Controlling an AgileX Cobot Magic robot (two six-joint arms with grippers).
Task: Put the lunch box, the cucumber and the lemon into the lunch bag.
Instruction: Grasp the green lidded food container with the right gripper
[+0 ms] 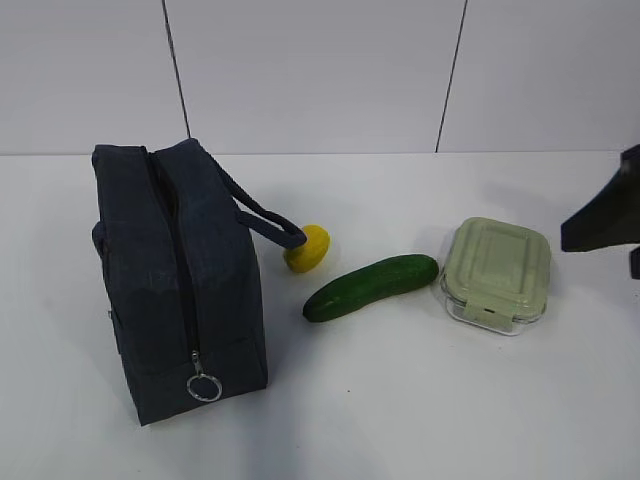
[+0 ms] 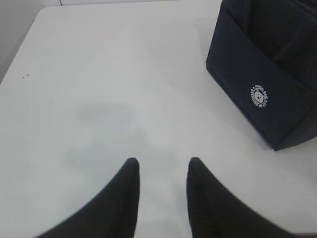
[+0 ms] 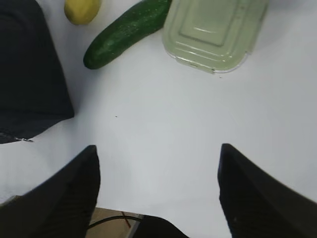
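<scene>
The navy lunch bag [image 1: 180, 280] stands upright on the left of the white table [image 1: 400, 400], zipper open, ring pull [image 1: 203, 386] hanging at its front. The yellow lemon [image 1: 308, 248] lies beside a bag handle. The dark green cucumber [image 1: 370, 287] lies slanted in the middle. To its right sits the lunch box [image 1: 497, 273] with its pale green lid. My right gripper [image 3: 158, 158] hovers open over bare table, short of the cucumber [image 3: 126, 32], lemon [image 3: 81, 10] and lunch box [image 3: 213, 32]. My left gripper [image 2: 163, 166] is open over bare table, the bag [image 2: 270, 69] to its upper right.
A grey panelled wall [image 1: 320, 70] rises behind the table. The table's near edge shows in the right wrist view, with a cable [image 3: 106, 220] below it. The table's left edge [image 2: 20, 54] runs along the left wrist view.
</scene>
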